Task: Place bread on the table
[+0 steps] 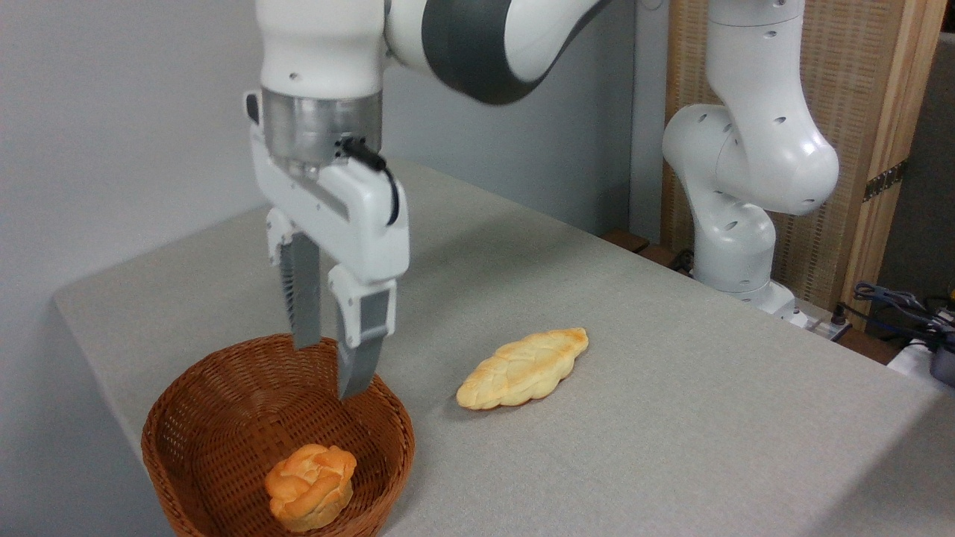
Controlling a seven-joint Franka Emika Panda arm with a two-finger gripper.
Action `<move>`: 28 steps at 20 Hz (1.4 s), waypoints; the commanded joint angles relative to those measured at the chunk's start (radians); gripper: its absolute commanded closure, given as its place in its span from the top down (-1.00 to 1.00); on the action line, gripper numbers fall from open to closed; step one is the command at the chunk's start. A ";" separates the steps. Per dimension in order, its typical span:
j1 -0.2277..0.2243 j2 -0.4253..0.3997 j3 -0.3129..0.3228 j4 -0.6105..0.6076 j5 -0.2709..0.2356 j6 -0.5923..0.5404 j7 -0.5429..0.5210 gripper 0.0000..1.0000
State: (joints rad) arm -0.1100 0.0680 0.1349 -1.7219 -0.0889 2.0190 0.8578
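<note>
Looking into the wicker basket (186,418) at the table's (671,418) near left corner, we find the bread (311,485) lying against its near wall. The gripper (332,365) hangs above the basket's far side, jaws apart and empty. We judge the bun light, soft, easily crushed; we would close gently across its lumpy flanks. The braided loaf (522,369) lies mid-table.

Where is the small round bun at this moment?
The bun lies inside the wicker basket at the lower left, below the open end effector, left of the braided loaf on the table.
</note>
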 commanded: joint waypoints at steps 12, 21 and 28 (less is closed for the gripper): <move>-0.031 0.210 -0.009 0.013 0.072 0.150 0.004 1.00; -0.031 0.248 -0.026 0.012 0.126 0.187 -0.003 0.68; -0.031 0.247 -0.031 0.012 0.123 0.185 -0.003 -0.11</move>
State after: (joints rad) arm -0.1408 0.3081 0.1055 -1.7199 0.0187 2.2020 0.8578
